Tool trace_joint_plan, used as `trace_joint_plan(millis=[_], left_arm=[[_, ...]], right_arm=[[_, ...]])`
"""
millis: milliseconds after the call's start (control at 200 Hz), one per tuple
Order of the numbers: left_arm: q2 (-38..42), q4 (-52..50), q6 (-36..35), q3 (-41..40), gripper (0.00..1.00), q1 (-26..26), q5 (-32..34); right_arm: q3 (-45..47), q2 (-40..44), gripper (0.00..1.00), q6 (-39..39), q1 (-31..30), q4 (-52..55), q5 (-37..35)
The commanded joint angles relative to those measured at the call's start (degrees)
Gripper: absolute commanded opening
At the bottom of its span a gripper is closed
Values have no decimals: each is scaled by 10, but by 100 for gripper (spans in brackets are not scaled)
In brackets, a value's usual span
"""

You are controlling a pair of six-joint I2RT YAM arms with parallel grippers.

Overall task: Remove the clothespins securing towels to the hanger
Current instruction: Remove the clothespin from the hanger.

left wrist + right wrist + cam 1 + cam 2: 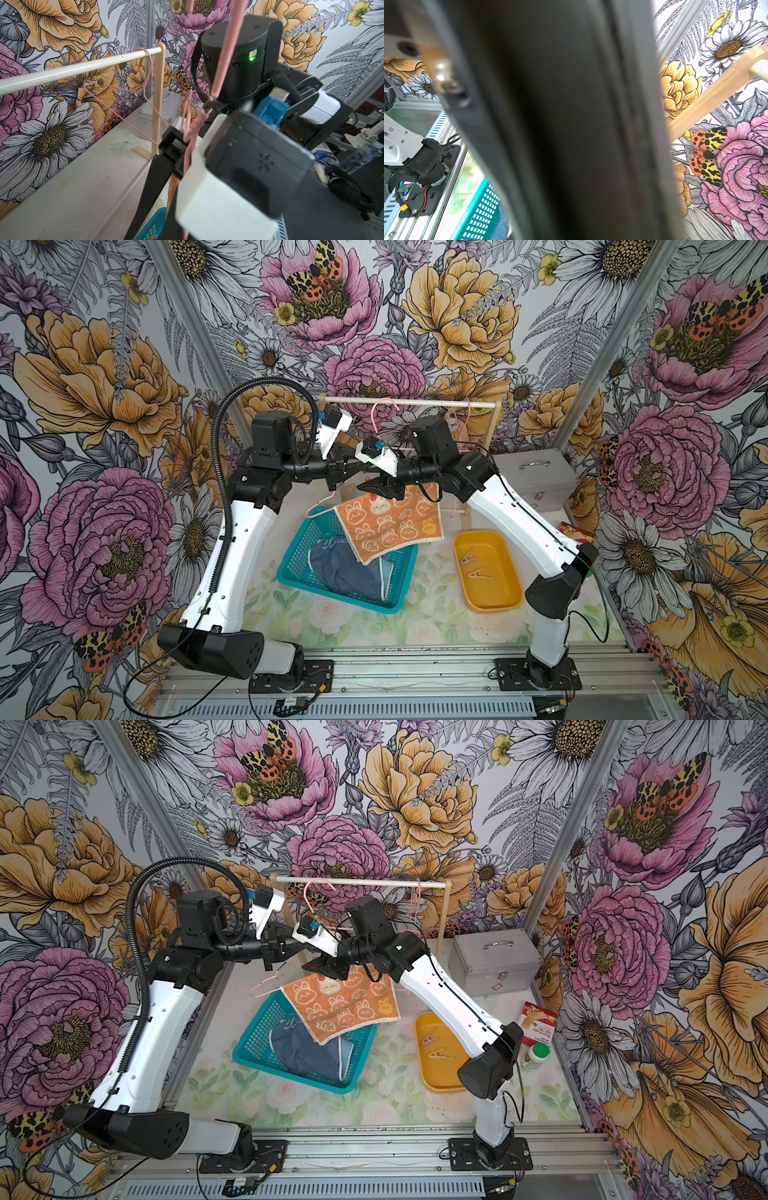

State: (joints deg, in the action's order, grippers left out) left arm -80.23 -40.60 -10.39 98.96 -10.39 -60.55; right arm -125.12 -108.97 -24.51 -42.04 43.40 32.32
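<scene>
Floral walls (374,302) enclose a pastel table (436,614) with a wooden rack (415,402) at the back. Off the rack, the hanger (224,62) sits tilted in the air above the basket (301,547), with the orange towel (390,526) hanging from it. The blue towel (345,572) lies in the basket, partly under the orange one. Two wooden clothespins (467,558) lie in the yellow tray (498,597).

The left gripper (358,454) is closed at the hanger's neck; the contact point is hidden behind the right wrist camera (239,166). The right gripper (368,488) is at the orange towel's top edge; its jaws are part open, and any held item cannot be determined. Only one finger (149,187) shows in the left wrist view, and a red bit (152,238) by the basket is cut off by the frame edge. A dark blurred mass blocks most of the right wrist view.
</scene>
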Motion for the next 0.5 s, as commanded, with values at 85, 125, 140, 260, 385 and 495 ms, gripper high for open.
trace_joint_plan(millis=[85,125,140,260,385,495], left_arm=[[6,7,5,7,0,0,-18],[5,7,5,7,0,2,-19],[4,7,5,7,0,2,-19],[-2,7,3,10,0,7,-21],[-11,6,4,13,0,16,-25],[-19,6,5,17,0,23,-30]], right_arm=[[-20,-26,49,20,-1,-3,37],[-21,-27,49,23,-2,-3,45],[-21,-27,49,22,-2,-3,47],[-17,-24,48,29,-2,-2,60],[-5,-22,46,34,-2,-2,64],[4,-19,44,35,-2,-2,64]])
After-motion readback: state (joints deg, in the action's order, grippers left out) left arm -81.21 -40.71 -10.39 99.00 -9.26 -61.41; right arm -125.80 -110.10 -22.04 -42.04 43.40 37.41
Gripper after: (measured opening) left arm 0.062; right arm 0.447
